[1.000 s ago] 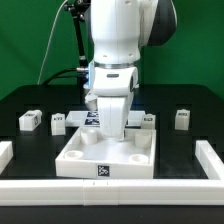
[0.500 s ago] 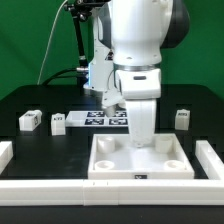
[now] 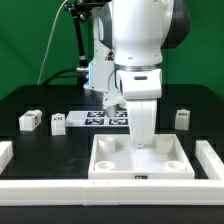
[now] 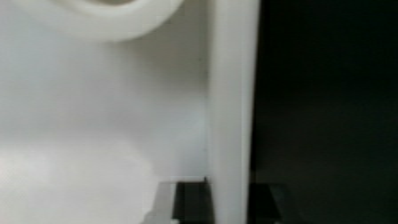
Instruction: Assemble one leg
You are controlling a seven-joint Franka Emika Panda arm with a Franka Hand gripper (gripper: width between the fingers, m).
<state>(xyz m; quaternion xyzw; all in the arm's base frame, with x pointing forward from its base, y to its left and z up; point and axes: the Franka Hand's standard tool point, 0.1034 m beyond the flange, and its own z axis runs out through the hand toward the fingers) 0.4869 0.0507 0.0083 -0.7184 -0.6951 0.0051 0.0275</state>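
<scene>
My gripper (image 3: 143,146) points straight down at the far rim of the large white square tray-like piece (image 3: 140,172), which lies flat with round corner recesses. In the wrist view my gripper (image 4: 228,205) has its two dark fingers on either side of the piece's thin white rim (image 4: 228,100), shut on it. Three small white legs with marker tags lie on the black table: two at the exterior view's left (image 3: 30,120) (image 3: 58,124) and one at its right (image 3: 182,118). None is in my gripper.
The marker board (image 3: 100,118) lies flat behind the tray-like piece. White border rails run along the table's front (image 3: 110,190) and both sides (image 3: 8,152) (image 3: 210,155). A green backdrop and a camera stand are behind.
From one second ago to half a second ago my gripper and the tray-like piece slid together to the exterior view's right. Since then nothing has moved.
</scene>
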